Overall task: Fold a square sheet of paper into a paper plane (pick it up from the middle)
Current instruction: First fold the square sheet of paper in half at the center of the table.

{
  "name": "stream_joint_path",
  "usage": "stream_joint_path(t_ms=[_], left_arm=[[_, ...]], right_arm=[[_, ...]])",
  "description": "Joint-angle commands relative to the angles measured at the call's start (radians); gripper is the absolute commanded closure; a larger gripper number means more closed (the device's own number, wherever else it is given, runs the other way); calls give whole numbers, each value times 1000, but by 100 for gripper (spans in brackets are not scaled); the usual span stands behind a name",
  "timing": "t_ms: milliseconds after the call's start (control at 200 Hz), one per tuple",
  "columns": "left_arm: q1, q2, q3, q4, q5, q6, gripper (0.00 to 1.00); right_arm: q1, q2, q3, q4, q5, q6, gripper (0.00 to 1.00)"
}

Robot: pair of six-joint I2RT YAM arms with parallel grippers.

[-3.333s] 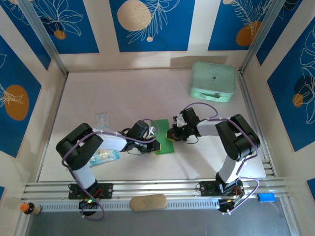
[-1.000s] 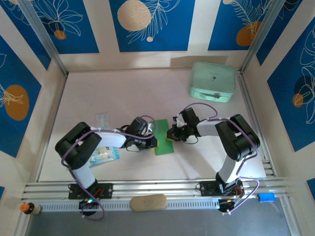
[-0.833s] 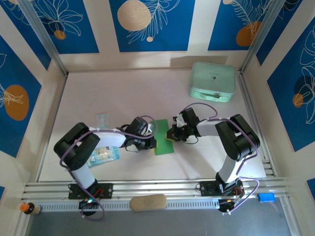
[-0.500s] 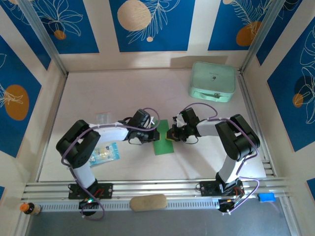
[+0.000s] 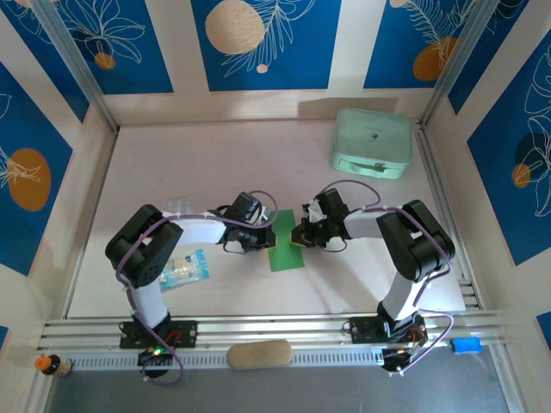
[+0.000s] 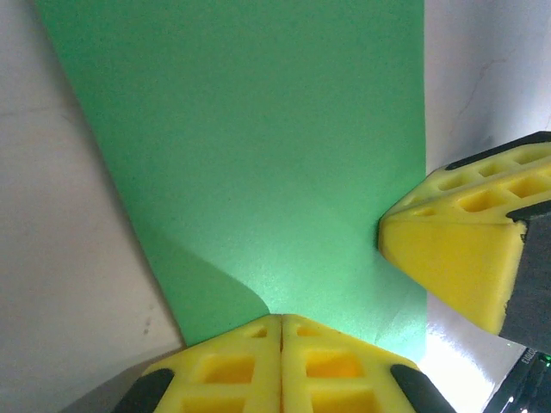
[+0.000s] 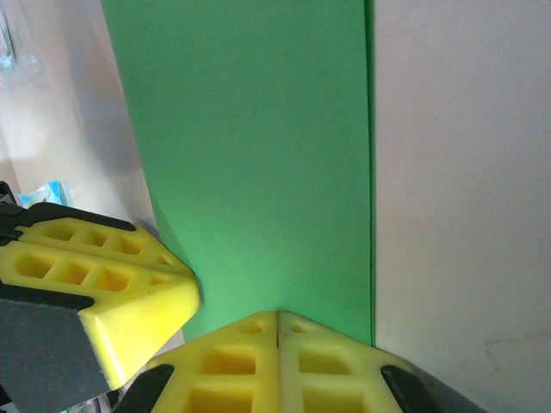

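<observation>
Here, left pincer [image 6: 280,334] and right pincer [image 7: 277,331] both closed, tips on the square sheet of paper [image 6: 250,146]

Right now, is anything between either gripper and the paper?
Nothing visible does. Both sit right at the paper: the left gripper, shut, at its left edge, the right gripper, shut, at its right edge. The packet and the case lie well apart from it.

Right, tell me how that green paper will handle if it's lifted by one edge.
Probably floppy: the green paper is thin, and it seems to bow up beside the left gripper. Likely very light, so a push may slide it across the smooth table rather than tip it.
</observation>
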Motion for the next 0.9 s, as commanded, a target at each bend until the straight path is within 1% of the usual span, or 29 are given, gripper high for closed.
stream_joint_path(t_ms=[0,120,325,425,600,895], left_arm=[[25,-1,23,-38,18,29,93],[51,12,49,-5,68,19,93],[89,70,77,16,108,25,92],[94,94,87,-8,95,41,93],[96,96,98,-75,39,77,93],[99,65,193,-94,82,93,92]], right_arm=[[1,47,-49,-117,118,-2,100],[-1,49,-48,-117,117,-4,100],[-1,52,-47,-115,116,-2,100],[-1,50,-47,-117,117,-3,100],[-4,48,-48,-120,118,-2,100],[-7,49,-45,-125,117,-7,100]])
